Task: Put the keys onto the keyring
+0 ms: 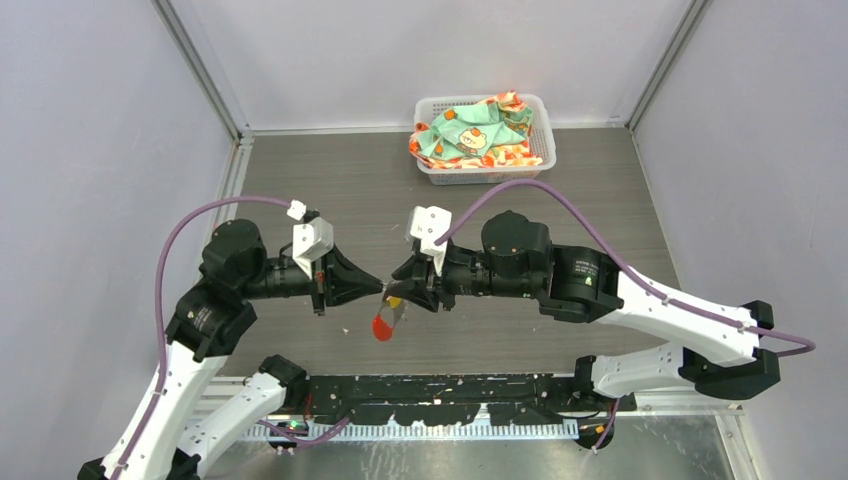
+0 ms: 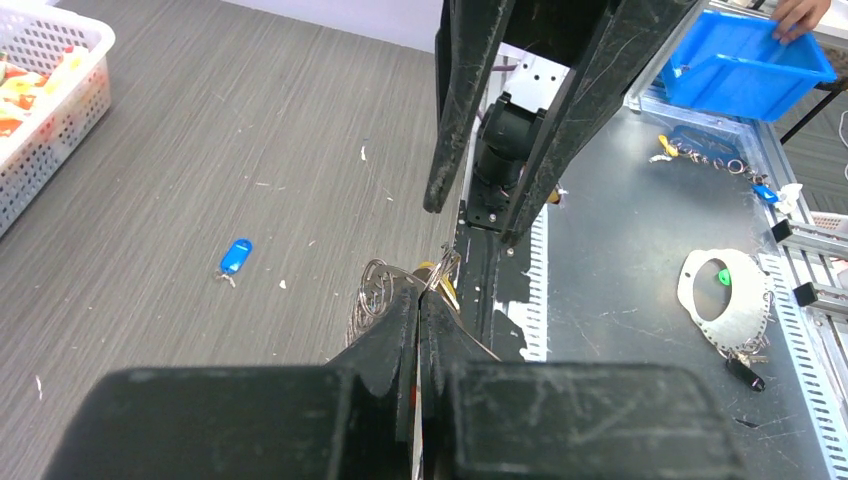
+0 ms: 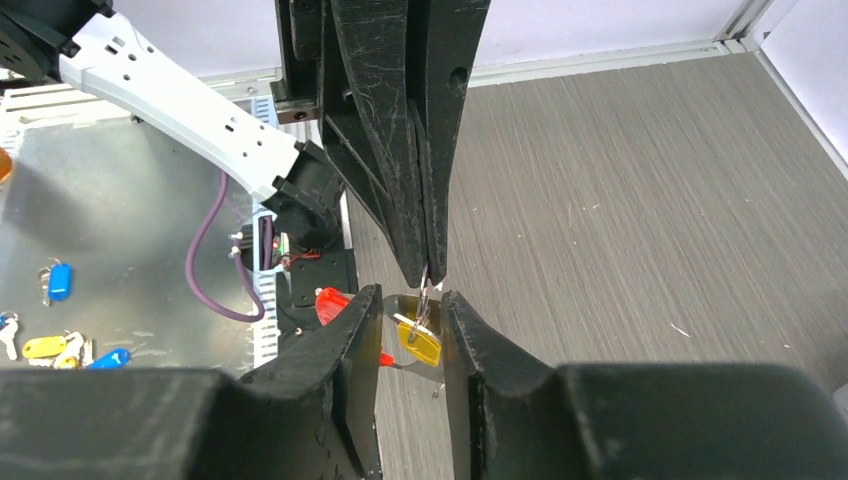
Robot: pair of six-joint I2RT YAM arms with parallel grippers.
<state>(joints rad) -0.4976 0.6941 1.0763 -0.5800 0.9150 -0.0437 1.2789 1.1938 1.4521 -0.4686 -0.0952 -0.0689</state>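
Observation:
My left gripper (image 1: 379,289) (image 2: 420,296) is shut on the keyring (image 2: 373,287), pinching its thin metal ring at the fingertips. The keyring's red tag (image 1: 381,326) (image 3: 329,303) hangs below. The yellow-tagged key (image 3: 419,343) (image 1: 394,300) dangles at the ring, in the gap between the spread fingers of my right gripper (image 3: 410,300) (image 1: 404,291). That gripper is open and faces the left one tip to tip. Whether the yellow key is threaded onto the ring I cannot tell. The blue-tagged key (image 2: 235,256) lies alone on the table.
A white basket (image 1: 544,150) (image 2: 82,98) with patterned cloth stands at the table's far edge. Beyond the near edge, a metal bench (image 2: 620,260) carries a blue bin (image 2: 745,68), a white disc (image 2: 722,290) and several spare tagged keys (image 3: 45,346).

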